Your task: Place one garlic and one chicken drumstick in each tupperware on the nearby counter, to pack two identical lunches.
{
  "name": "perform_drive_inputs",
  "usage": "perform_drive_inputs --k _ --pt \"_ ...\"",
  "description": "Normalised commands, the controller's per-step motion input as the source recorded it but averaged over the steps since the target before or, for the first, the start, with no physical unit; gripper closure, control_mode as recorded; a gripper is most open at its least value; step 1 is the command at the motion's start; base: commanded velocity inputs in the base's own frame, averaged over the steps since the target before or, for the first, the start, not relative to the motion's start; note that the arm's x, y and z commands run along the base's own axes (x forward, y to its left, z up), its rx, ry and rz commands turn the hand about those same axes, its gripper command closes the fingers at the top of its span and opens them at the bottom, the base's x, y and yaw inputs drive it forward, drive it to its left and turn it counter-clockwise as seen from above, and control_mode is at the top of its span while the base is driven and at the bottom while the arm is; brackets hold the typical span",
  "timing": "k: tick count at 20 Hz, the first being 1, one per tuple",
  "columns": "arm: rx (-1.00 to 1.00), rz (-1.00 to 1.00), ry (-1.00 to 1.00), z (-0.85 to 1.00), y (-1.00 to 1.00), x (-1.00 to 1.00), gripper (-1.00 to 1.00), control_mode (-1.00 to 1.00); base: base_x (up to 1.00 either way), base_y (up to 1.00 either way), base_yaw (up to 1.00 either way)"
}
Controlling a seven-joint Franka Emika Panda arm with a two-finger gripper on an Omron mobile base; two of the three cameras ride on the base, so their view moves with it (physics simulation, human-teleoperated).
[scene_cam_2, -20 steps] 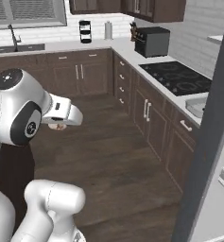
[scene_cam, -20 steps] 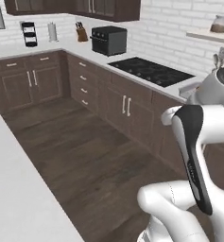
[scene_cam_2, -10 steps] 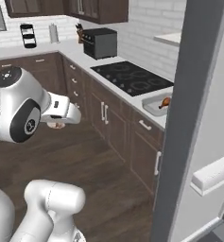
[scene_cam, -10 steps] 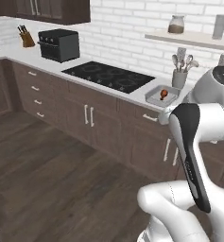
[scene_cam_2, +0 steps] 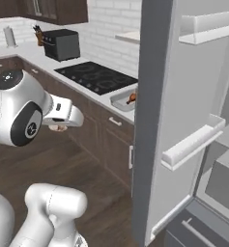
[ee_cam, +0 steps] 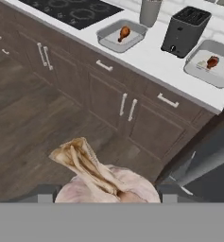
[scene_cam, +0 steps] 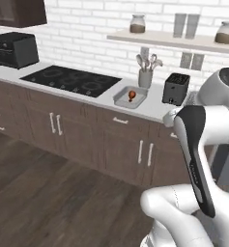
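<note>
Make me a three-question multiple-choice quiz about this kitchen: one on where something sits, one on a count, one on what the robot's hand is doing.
1. What stands between the two trays on the counter?
A. the oven
B. the black toaster
C. a kettle

2. How many trays hold a drumstick?
A. none
B. one
C. two

3. What is the gripper doing?
A. holding a garlic bulb
B. hanging empty
C. gripping a drumstick

Answers:
1 B: in the hand view the toaster stands between the left tray and the right tray.
2 C: one drumstick lies in the left tray, another drumstick in the right.
3 A: the garlic sits in the gripper, papery stalk pointing out.
</note>
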Motion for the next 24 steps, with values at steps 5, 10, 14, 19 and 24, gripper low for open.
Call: perform_drive_inputs --k 5,10,14,19,24 --pt "0.0 0.0 0.0 0.0 0.0 0.0 1.0 1.0 1.0 0.99 -0.53" --pt "0.0 0.0 0.0 0.0 0.0 0.0 1.0 1.0 1.0 0.78 0.11" --pt "0.0 0.0 0.0 0.0 0.0 0.0 1.0 1.0 1.0 0.29 0.53" --pt "0.0 0.0 0.0 0.0 0.0 0.0 1.0 1.0 1.0 0.09 0.52" --pt "0.0 0.0 0.0 0.0 0.0 0.0 1.0 1.0 1.0 0.02 0.13"
